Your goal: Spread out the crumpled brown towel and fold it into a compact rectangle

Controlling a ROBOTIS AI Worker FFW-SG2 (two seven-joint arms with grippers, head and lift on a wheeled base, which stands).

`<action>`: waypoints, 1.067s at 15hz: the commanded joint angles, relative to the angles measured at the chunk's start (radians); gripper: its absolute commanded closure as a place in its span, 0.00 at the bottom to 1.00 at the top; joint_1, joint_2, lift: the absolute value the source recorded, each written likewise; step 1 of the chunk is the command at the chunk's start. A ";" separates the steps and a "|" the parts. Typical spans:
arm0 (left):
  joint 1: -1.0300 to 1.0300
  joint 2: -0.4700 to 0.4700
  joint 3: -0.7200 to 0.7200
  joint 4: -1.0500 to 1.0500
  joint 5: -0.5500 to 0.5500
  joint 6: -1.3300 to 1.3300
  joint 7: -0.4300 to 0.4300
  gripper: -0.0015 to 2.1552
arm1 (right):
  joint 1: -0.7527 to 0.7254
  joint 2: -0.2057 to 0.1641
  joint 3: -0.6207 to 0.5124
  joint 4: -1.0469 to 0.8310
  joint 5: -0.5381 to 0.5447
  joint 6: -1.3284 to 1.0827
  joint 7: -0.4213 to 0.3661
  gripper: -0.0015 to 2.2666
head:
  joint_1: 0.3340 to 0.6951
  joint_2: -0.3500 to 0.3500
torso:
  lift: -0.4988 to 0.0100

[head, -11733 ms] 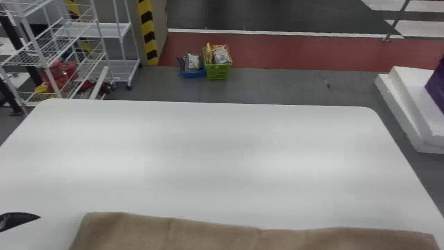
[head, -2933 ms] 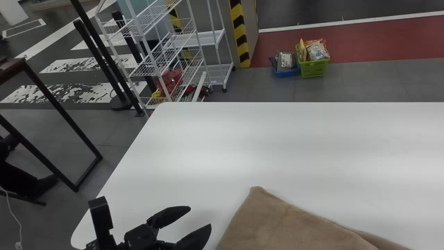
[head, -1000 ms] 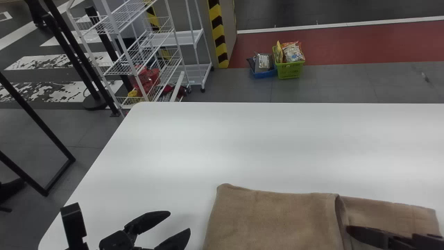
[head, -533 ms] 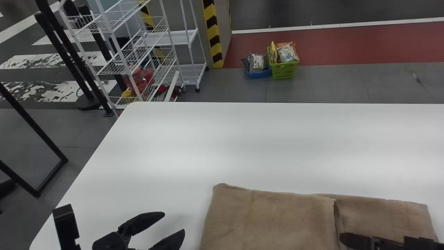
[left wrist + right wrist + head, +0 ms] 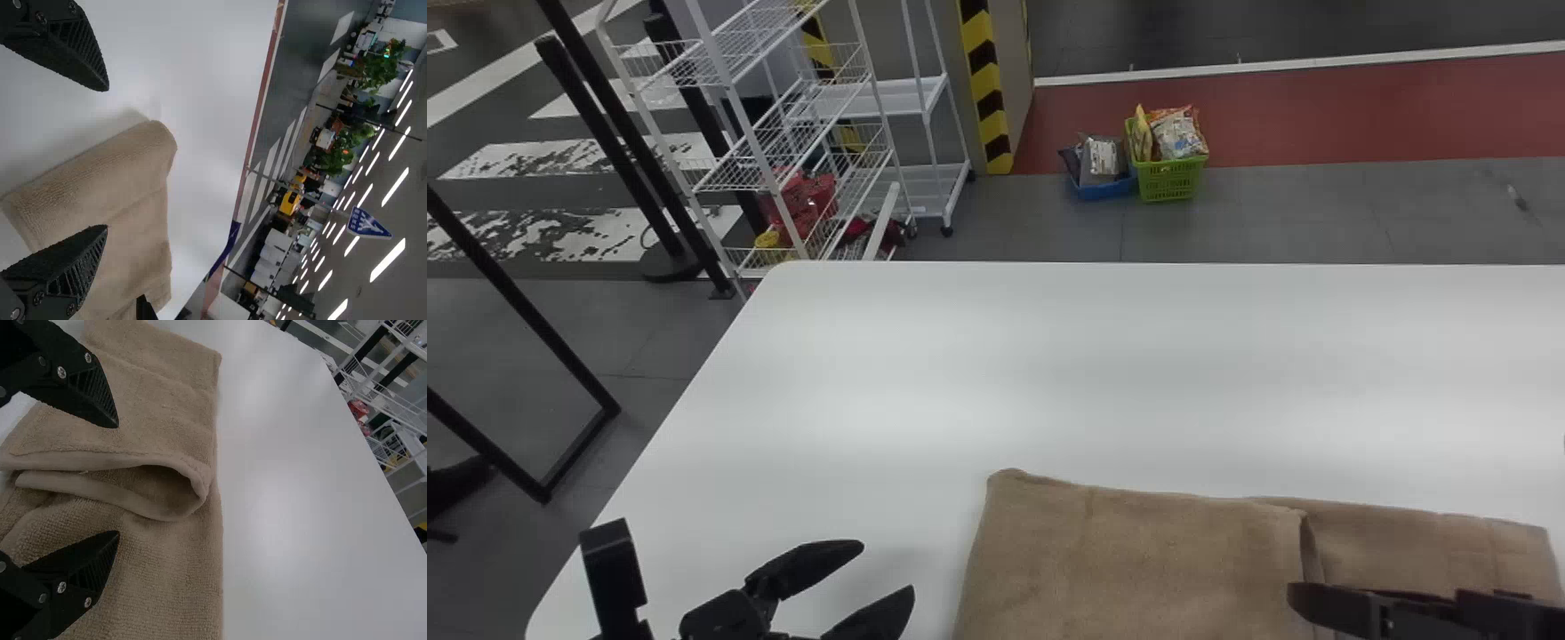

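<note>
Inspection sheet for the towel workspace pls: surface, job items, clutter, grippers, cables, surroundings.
Surface: white table.
Job items: brown towel, partly folded; top layer stops short of right end, edge looped up.
Clutter: green basket and blue basket on floor beyond.
Left gripper: open, left of towel.
Right gripper: open at looped edge; contact unclear.
Cables: unsure; thin dark loop by black post's base.
Surroundings: white shelf racks, striped column.

table (image 5: 978, 373): white top, rounded far left corner
brown towel (image 5: 1138, 560): on the table, left part folded over, right part a lower layer
</note>
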 commanded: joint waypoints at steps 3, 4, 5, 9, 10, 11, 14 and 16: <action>0.000 -0.003 0.006 0.003 0.001 0.000 -0.006 0.03 | -0.050 0.001 0.023 0.047 0.036 0.013 -0.005 0.13 | 1.00 0.87 | 0.73; 0.000 -0.003 0.007 0.003 0.001 0.000 -0.006 0.03 | -0.059 0.001 0.027 0.052 0.048 0.022 -0.005 0.13 | 1.00 0.87 | 0.73; 0.000 -0.003 0.007 0.003 0.001 0.000 -0.006 0.03 | -0.064 0.001 0.033 0.055 0.067 0.022 -0.005 0.13 | 1.00 0.87 | 0.73; -0.002 -0.003 0.007 0.011 0.001 0.000 -0.007 0.03 | -0.090 0.001 0.068 0.072 0.108 0.034 -0.005 0.13 | 1.00 0.86 | 0.73; -0.002 -0.003 0.007 0.011 0.001 0.000 -0.009 0.03 | -0.103 0.001 0.079 0.076 0.124 0.034 -0.004 0.13 | 1.00 0.86 | 0.73; -0.002 -0.003 0.007 0.012 0.001 -0.003 -0.009 0.03 | -0.111 0.001 0.089 0.076 0.134 0.034 -0.002 0.13 | 1.00 0.86 | 0.73; -0.003 -0.003 0.010 0.017 0.004 -0.012 -0.010 0.03 | -0.134 0.001 0.132 0.082 0.179 0.034 0.006 0.13 | 1.00 0.87 | 0.73; -0.002 -0.003 0.015 0.017 0.006 -0.018 -0.010 0.03 | -0.140 0.001 0.157 0.082 0.220 0.034 0.016 0.13 | 1.00 0.88 | 0.73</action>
